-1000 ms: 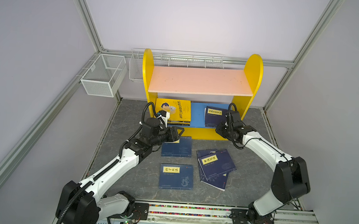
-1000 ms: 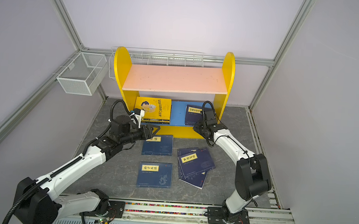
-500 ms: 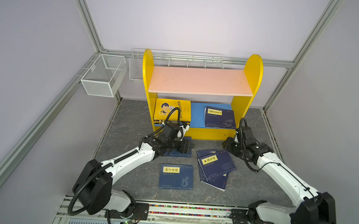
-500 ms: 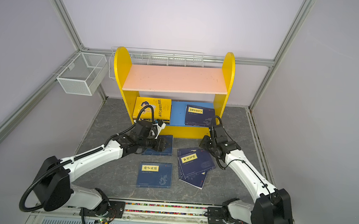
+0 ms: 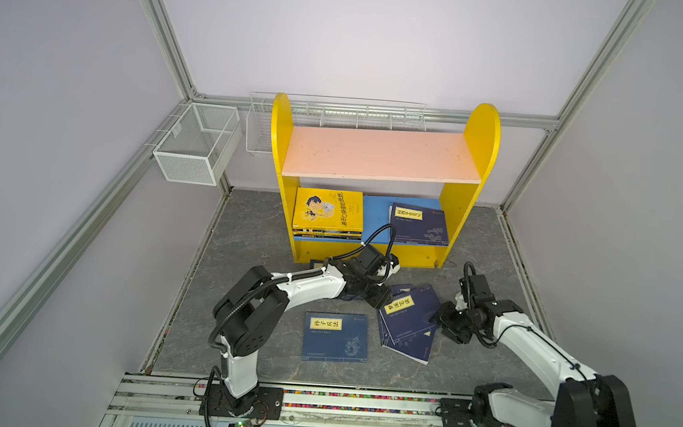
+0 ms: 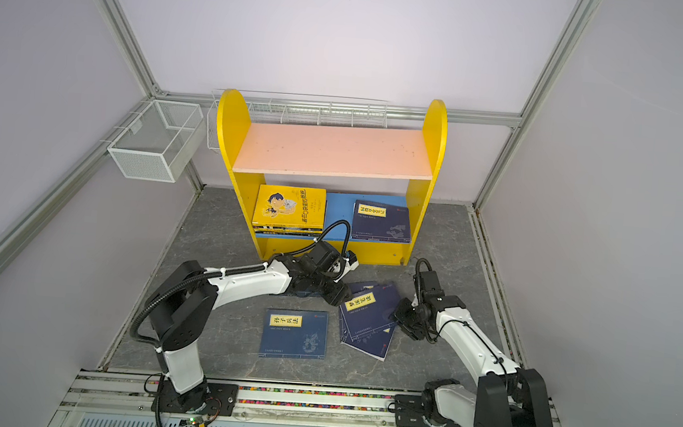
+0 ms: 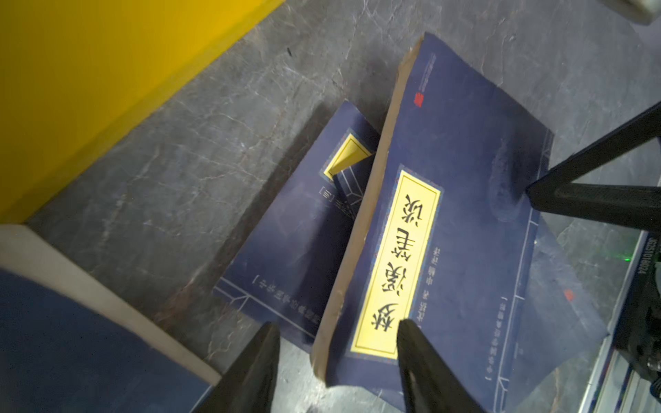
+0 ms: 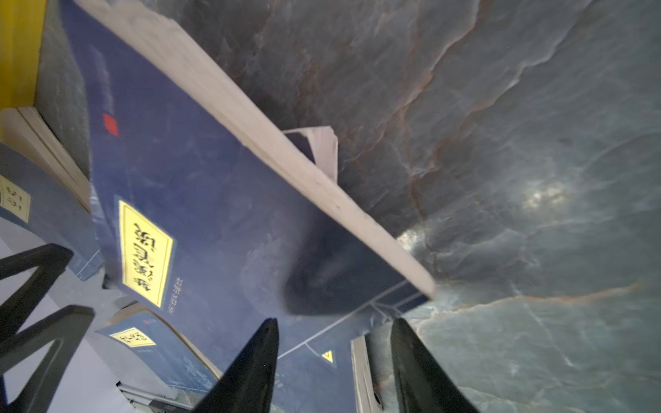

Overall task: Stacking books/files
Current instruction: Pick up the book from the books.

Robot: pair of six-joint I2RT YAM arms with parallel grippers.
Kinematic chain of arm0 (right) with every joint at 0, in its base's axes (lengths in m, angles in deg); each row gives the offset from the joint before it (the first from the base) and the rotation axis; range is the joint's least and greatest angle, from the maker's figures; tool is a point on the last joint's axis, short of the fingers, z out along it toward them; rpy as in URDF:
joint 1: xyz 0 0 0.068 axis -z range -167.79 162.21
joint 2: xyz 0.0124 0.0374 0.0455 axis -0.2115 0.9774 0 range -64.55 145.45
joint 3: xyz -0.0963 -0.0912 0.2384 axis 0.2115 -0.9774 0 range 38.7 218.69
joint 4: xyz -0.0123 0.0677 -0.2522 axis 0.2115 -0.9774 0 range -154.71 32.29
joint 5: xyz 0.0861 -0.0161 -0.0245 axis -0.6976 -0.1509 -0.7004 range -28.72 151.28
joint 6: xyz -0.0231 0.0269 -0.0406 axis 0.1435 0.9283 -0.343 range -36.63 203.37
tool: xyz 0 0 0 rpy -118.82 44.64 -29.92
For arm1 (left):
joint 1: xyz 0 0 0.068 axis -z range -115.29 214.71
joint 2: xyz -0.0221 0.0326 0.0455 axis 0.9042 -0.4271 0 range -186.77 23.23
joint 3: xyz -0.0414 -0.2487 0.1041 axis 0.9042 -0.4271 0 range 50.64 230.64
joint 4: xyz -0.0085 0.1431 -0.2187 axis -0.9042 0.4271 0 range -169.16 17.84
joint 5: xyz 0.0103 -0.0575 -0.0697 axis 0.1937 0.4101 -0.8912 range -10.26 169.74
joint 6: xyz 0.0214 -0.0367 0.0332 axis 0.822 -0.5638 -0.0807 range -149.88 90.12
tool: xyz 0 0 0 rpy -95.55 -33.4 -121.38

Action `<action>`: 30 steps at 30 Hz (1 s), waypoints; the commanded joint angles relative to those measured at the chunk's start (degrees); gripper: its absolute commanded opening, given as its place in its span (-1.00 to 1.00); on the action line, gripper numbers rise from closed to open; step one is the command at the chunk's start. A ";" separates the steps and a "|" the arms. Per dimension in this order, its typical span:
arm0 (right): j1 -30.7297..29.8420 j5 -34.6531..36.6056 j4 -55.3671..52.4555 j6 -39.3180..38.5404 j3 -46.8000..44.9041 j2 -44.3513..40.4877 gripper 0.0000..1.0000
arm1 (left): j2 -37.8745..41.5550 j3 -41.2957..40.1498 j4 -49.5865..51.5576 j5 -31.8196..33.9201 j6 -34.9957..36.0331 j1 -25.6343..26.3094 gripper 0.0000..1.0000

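Though left gripper (image 5: 383, 302) and right gripper (image 5: 439, 320) flank it, jaws parted and empty, the top navy book (image 5: 415, 318) lies skewed atop the pile (image 5: 408, 349) on the floor (image 5: 244, 257), long axis running near-left to far-right.

- Both top views: high above the robot's base, facing down and forward; whole tabletop (image 5: 255, 232) and yellow shelf (image 5: 480, 150) mid-frame, distant, nearly identical.
- Left wrist view: close behind the left pincer (image 7: 338, 323), facing the top navy book (image 7: 465, 150).
- Right wrist view: closer, behind the right pincer (image 8: 336, 320); same book, opposite side.
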 commanded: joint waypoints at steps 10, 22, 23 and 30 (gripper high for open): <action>6.23 -3.09 7.91 -3.39 -2.01 -1.09 -0.01 | -5.62 3.19 1.82 0.06 1.69 1.20 -0.08; 5.90 -10.33 12.73 -7.31 3.29 -6.33 -0.12 | -6.88 4.05 1.75 -0.60 1.25 1.20 -0.28; 5.61 -10.81 13.39 -7.01 3.30 -6.60 -0.13 | -6.99 4.05 1.76 -0.57 1.25 1.31 -0.28; 1.61 -10.64 16.78 -6.67 2.62 -4.25 -0.28 | -6.71 3.88 1.51 -0.85 1.34 1.40 -0.28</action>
